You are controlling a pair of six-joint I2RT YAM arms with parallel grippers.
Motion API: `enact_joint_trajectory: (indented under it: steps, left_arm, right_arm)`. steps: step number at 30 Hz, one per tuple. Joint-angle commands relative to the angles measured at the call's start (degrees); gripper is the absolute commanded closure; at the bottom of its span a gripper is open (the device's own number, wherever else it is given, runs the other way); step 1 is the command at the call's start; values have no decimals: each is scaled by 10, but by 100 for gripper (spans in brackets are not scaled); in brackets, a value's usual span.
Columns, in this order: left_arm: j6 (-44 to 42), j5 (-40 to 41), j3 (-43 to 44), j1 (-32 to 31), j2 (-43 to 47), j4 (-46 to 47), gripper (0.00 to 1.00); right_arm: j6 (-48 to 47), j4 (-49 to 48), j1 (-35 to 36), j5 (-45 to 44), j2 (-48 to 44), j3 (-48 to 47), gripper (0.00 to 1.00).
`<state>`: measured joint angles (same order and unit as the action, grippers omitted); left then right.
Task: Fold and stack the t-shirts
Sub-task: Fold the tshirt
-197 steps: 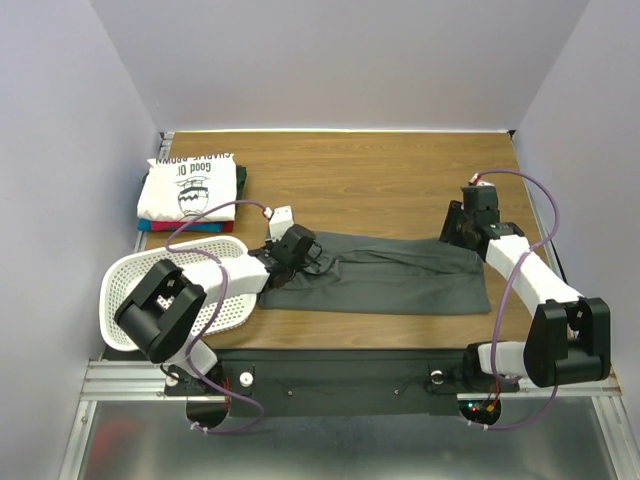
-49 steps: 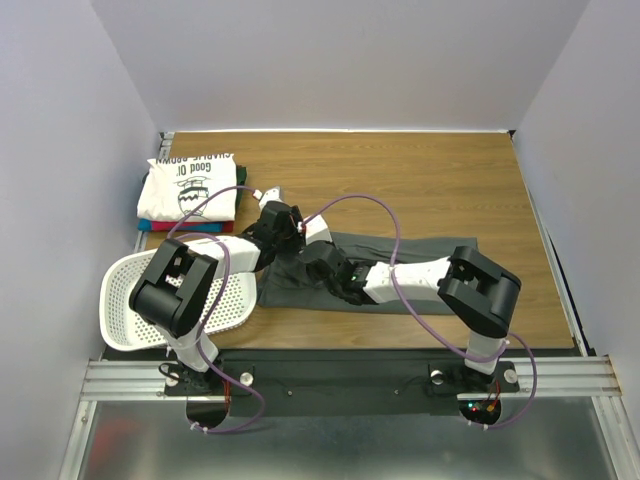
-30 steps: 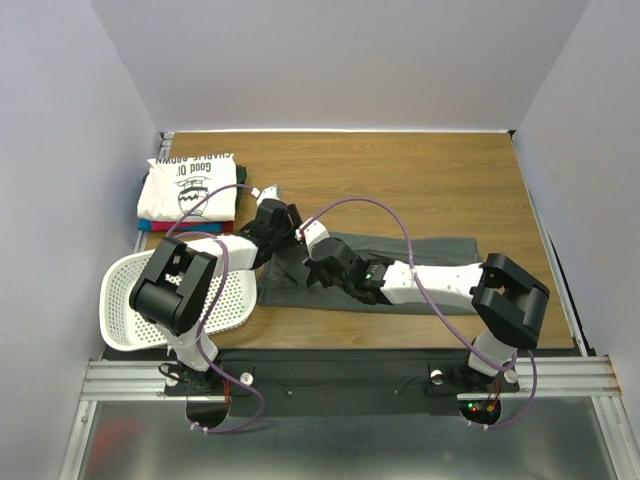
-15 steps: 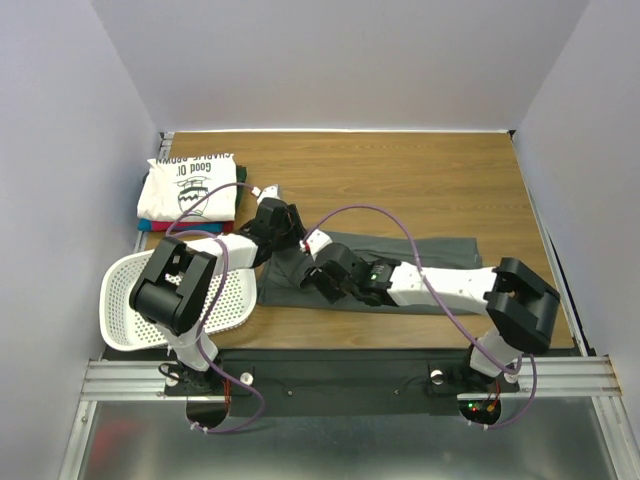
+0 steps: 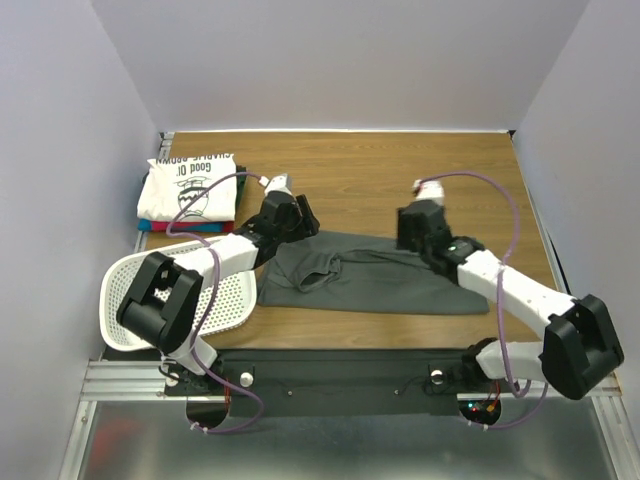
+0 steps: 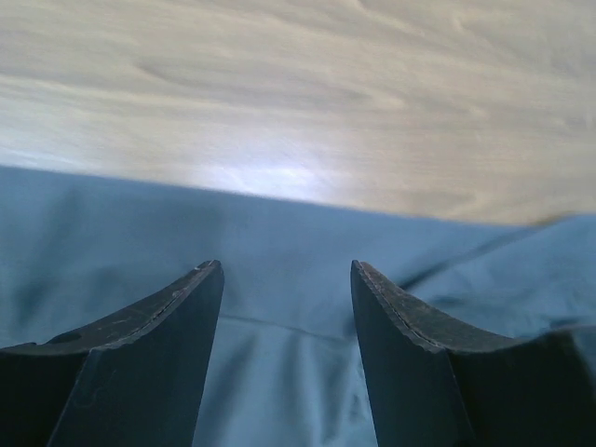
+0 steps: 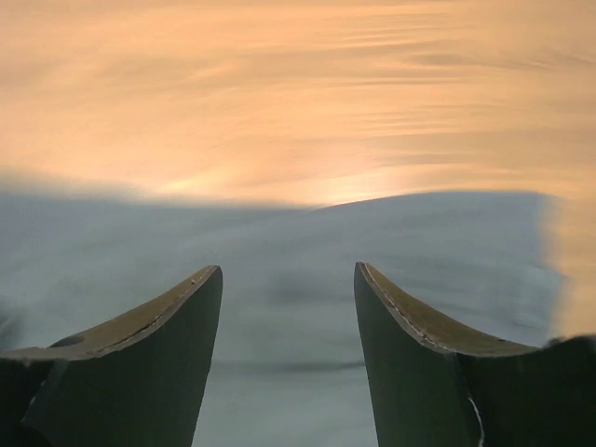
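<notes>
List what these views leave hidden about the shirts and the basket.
- Top view: the white printed tee covers the shirts beneath it. Only their coloured edges show, so the count is unknown.
- Top view: the left arm hides part of the basket.
- Right wrist view: blur softens the folds in the grey tee.

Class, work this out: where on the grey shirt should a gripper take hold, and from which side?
Pinch the far long edge of the grey shirt, coming down from the far side over the table. The shirt lies flat as a long band, so only an edge gives fingers something to close on.
</notes>
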<state>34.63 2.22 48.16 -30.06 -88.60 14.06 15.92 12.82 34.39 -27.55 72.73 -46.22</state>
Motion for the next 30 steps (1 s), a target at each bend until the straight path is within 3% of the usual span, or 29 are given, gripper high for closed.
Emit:
enact_joint_trajectory:
  steps: [1,5,8,17,30]
  left_arm:
    - [16,4,7,-44,-1,5,32]
    - [33,-13,-17,-71,-27,33,32]
    - [49,-36,-59,-76,-41,62,32]
    - [42,-27,-89,-76,-51,76,32]
    - [-20,-51,-2,-29,-129,50,32]
  right_arm:
    - [30,-6,-115,-1,-36,27,35]
    - [44,-11,-247,51,-25,32,35]
    - [46,-21,-285,70,14,24,35]
    - [58,-32,-303,77,106,14,35]
    - [59,-49,-330,84,250,-44,35]
